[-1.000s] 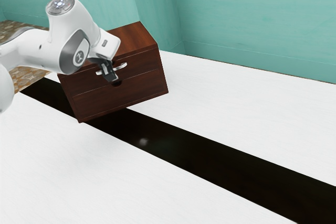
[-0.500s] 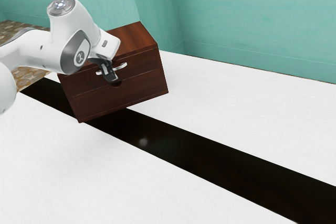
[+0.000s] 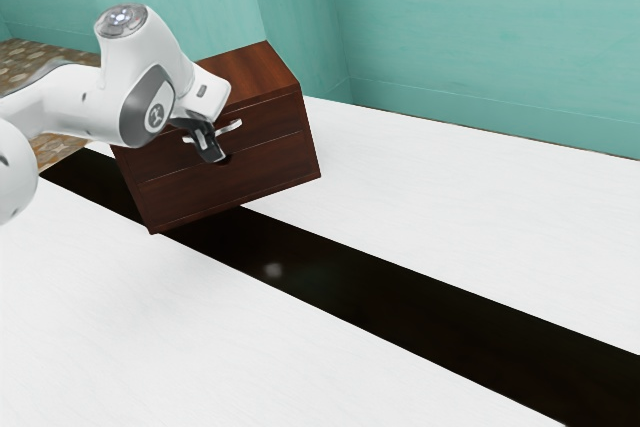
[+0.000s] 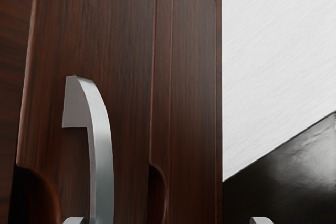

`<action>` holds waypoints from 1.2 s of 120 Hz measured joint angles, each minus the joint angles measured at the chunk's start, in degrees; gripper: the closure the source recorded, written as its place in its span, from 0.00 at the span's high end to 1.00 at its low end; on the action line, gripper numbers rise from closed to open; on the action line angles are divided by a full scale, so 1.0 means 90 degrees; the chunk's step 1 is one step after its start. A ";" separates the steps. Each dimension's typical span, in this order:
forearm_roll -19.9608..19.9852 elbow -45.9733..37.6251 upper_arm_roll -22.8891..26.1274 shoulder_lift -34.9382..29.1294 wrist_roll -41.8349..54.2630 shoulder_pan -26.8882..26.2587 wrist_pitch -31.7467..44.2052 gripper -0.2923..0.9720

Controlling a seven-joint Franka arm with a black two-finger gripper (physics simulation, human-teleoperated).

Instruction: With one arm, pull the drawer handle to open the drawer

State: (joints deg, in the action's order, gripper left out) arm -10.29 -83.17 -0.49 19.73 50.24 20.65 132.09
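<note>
My gripper [image 3: 212,145] is at the front of the drawer [image 3: 268,119]. My fingertips [image 4: 259,220] stand wide apart, and the silver handle [image 4: 101,150] lies between them, close to one tip. I hold nothing yet.

I judge the step in hand to be the grasp, because the drawer front looks flush with the wooden cabinet [image 3: 250,67], so it seems not yet opened. For the next move I should close both fingers on the handle and then pull straight out from the front. A pull at an angle could make the fingers slip off the thin bar.

The cabinet sits on the white table [image 3: 450,187], at the edge of a black strip [image 3: 400,307] that crosses the table. Nothing lies on the table in the drawer's way. Behind everything is a teal wall [image 3: 480,17].
</note>
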 joint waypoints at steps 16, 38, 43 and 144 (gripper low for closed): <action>0.0009 0.0000 0.0001 -0.0007 -0.0009 -0.0003 0.0004 0.47; 0.0048 0.0000 0.0004 -0.0024 -0.0013 -0.0008 0.0004 0.33; 0.0055 0.0000 0.0009 -0.0027 -0.0014 -0.0008 0.0004 0.30; 0.0007 -0.0673 0.0065 -0.0552 -0.0140 -0.0081 0.0024 0.15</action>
State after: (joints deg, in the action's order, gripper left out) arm -10.23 -89.23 0.10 14.76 48.98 19.92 132.31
